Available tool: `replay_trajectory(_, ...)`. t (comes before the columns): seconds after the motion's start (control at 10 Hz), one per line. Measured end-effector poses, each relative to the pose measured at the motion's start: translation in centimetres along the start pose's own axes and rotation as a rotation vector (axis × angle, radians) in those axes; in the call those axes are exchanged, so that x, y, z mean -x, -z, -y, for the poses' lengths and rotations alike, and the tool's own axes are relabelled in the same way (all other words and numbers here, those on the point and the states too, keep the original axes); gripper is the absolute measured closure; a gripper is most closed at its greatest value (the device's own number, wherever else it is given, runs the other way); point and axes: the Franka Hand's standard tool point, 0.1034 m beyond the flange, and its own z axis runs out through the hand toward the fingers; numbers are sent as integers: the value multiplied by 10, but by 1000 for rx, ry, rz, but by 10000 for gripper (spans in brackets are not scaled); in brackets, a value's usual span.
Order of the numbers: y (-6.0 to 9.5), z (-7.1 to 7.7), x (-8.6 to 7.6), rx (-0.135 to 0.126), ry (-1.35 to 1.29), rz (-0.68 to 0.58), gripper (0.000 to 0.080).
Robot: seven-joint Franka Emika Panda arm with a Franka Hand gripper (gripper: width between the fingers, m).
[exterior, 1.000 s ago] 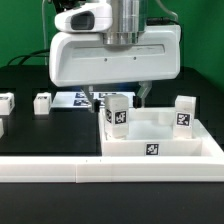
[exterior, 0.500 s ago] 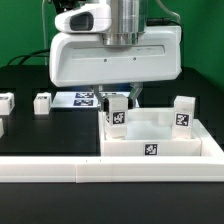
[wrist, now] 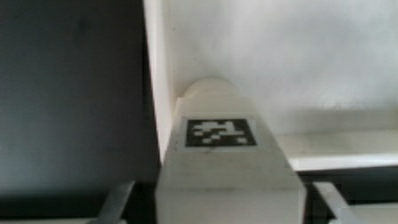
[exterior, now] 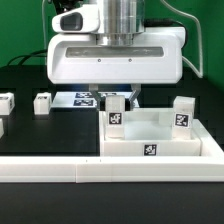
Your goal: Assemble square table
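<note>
White boxy gripper [exterior: 117, 99] — grey metal wrist [exterior: 121, 16]

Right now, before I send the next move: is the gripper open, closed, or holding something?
Gripper: closed on the white leg, fingers against both its sides.

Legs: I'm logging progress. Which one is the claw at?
The leg standing in the slab's corner on the exterior view's left, between the claw's fingers. The other slab leg and loose legs stand clear of it.
</note>
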Motion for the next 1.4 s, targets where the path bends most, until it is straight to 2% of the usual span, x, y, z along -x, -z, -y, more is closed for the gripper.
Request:
replay_trajectory(1.0,-2,0,1,2,-1002,-17,508)
replay_trajectory(1.3,-2,-1,1,-10,-1112,-11,508)
replay_trajectory(1.4,-2,-1,1,-10,-1089,-11,440)
